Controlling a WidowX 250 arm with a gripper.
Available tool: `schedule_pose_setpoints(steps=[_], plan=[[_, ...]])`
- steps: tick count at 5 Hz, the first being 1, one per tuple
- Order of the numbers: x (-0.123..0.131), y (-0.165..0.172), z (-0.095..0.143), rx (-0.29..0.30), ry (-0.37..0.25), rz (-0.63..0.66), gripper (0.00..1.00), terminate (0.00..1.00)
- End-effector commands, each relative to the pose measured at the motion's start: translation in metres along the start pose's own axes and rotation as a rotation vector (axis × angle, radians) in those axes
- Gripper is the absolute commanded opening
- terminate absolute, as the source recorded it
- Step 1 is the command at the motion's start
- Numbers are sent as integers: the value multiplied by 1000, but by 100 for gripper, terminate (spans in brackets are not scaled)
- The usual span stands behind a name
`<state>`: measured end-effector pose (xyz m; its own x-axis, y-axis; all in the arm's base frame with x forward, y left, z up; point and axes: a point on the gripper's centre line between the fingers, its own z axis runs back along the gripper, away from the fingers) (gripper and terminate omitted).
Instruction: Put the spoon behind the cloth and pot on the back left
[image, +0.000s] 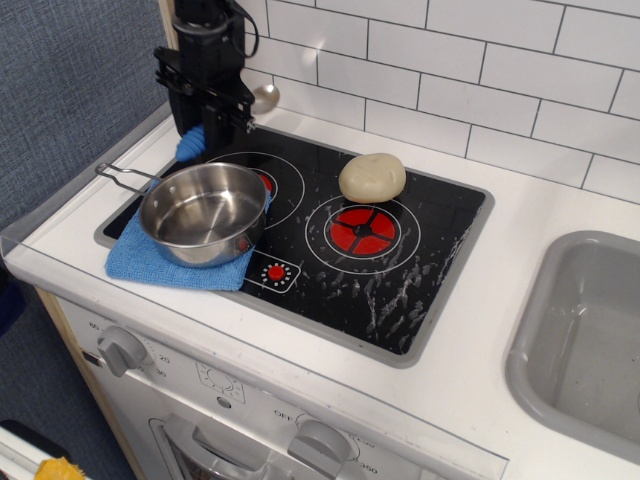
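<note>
- Spoon (262, 97): blue handle clamped in the gripper (205, 120), silver bowl jutting right toward the tiled wall, held over the back-left corner of the stove.
- Gripper: closed on the handle, just behind the pot (204, 212), which sits on the cloth (150, 262).
- We judge the step to be the set-down: lower straight, keep clear of the pot's wire handle, and release only once the spoon lies flat.
- Beige lump (372, 177) just behind the right burner is well apart.
</note>
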<state>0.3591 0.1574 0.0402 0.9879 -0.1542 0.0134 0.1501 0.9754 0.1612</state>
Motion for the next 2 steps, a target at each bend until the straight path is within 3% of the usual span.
schedule_pose_setpoints(steps=[1, 2], plan=[[8, 17, 8, 23, -43, 13, 0, 0], [8, 17, 10, 17, -49, 15, 100, 0]])
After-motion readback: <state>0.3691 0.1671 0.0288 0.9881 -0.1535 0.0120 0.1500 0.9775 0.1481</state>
